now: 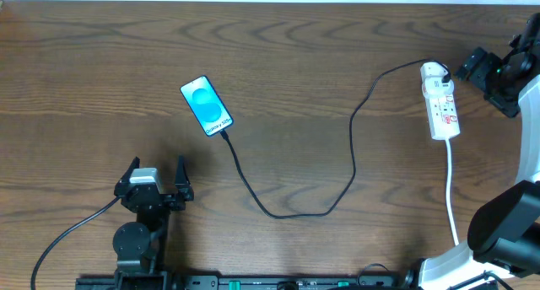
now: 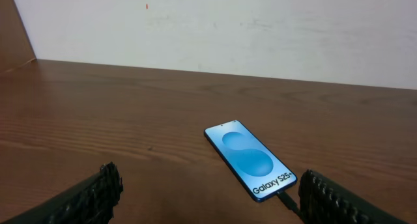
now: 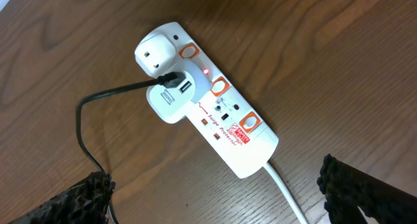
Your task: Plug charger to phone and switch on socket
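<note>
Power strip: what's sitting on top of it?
On the power strip sit a round white plug and a white adapter with the black cable in it. A small red light glows. The outlets beneath both are covered.

1. The left pincer is black, with a pale grey block just behind its fingers.
2. Further behind sits a round black joint, and a black cable runs off beside it.
3. The right pincer is black, with a green light behind it and then a white arm shell.
4. The finger pads are black and knobbly.
</note>
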Tool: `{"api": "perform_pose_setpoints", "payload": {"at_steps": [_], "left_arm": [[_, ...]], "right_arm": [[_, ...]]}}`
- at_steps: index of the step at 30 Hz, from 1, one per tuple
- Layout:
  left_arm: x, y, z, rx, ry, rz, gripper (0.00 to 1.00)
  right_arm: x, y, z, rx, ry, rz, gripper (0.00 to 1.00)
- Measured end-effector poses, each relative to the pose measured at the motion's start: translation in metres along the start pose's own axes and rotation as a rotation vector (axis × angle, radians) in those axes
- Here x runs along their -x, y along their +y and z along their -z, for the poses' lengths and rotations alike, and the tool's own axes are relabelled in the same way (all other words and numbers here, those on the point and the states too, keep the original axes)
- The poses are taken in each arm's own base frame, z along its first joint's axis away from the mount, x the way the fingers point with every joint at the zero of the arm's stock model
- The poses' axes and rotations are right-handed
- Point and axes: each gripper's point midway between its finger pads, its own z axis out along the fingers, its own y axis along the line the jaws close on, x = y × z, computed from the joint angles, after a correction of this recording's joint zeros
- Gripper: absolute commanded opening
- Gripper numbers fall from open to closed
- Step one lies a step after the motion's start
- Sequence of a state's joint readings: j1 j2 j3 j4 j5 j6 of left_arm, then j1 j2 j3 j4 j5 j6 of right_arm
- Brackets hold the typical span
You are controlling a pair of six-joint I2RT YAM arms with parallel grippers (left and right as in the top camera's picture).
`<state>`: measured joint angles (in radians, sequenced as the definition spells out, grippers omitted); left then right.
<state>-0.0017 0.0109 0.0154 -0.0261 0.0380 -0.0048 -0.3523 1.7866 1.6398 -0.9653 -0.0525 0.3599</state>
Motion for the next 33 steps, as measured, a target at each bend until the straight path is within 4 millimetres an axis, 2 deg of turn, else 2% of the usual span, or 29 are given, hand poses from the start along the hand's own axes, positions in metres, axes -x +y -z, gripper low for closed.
{"api": "perform_pose_setpoints", "payload": {"at_steps": [5, 8, 16, 19, 25, 33], "left_arm": [[0.0, 0.0, 0.0, 0.0, 0.0, 0.0, 0.89], [0.0, 0.0, 0.0, 0.0, 0.0, 0.0, 0.89], [0.001, 0.001, 0.0, 0.003, 0.0, 0.0, 0.89], [0.001, 0.001, 0.0, 0.005, 0.0, 0.0, 0.89], [0.001, 0.002, 0.0, 0.012, -0.001, 0.0, 0.89], [0.001, 0.003, 0.001, 0.015, -0.001, 0.0, 0.89]], "right_arm": [[0.016, 0.006, -0.001, 0.025, -0.066, 0.004, 0.99], [0.019, 0.009, -0.011, 0.04, -0.099, 0.01, 0.99], [-0.014, 0.023, -0.068, 0.093, -0.148, 0.054, 0.99], [-0.027, 0.028, -0.075, 0.138, -0.216, 0.068, 0.99], [-0.045, 0.031, -0.053, 0.246, -0.425, 0.084, 0.99], [-0.093, 0.006, -0.031, 0.332, -0.625, 0.083, 0.99]]}}
